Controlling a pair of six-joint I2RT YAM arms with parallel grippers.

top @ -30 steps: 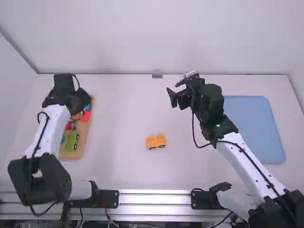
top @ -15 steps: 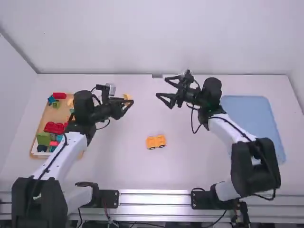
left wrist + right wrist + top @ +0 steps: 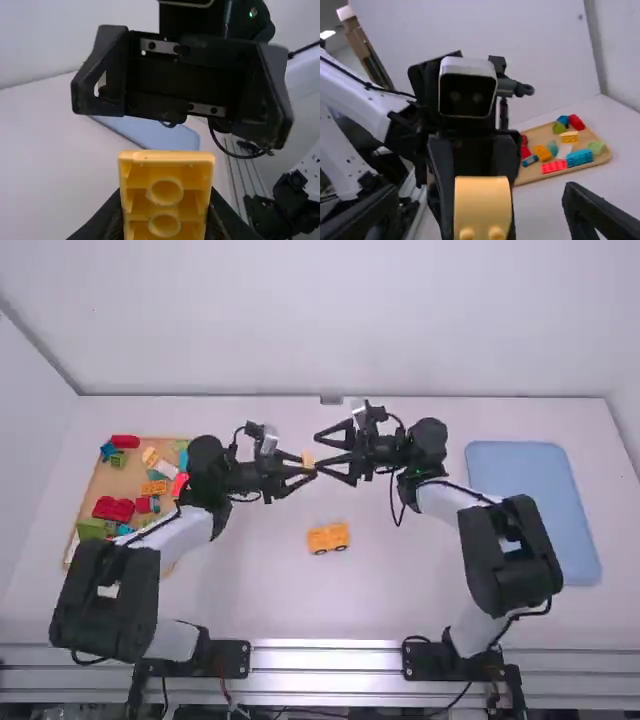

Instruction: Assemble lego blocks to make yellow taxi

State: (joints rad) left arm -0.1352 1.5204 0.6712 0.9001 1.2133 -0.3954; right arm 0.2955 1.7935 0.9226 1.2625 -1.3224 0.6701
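Note:
In the high view my left gripper (image 3: pixel 307 471) is shut on a yellow block (image 3: pixel 308 459) above the table's middle. Facing it, my right gripper (image 3: pixel 320 451) stands open close to that block. The yellow wheeled piece (image 3: pixel 328 538) rests on the table nearer the arm bases. In the left wrist view the block (image 3: pixel 166 197), hollow underside showing, sits between the fingers of my left gripper (image 3: pixel 165 217). The right wrist view has the block (image 3: pixel 483 202) between the widely spread fingers of my right gripper (image 3: pixel 477 207), neither finger touching it.
A wooden tray (image 3: pixel 92 485) of colourful loose blocks lies at the table's left, partly behind the left arm. On the right is a flat blue tray (image 3: pixel 535 510). Both arms' wrists face each other closely over the middle.
My left gripper has come from the wooden tray to the middle with the yellow block. My right gripper has shifted slightly left towards it. The wheeled piece has stayed put.

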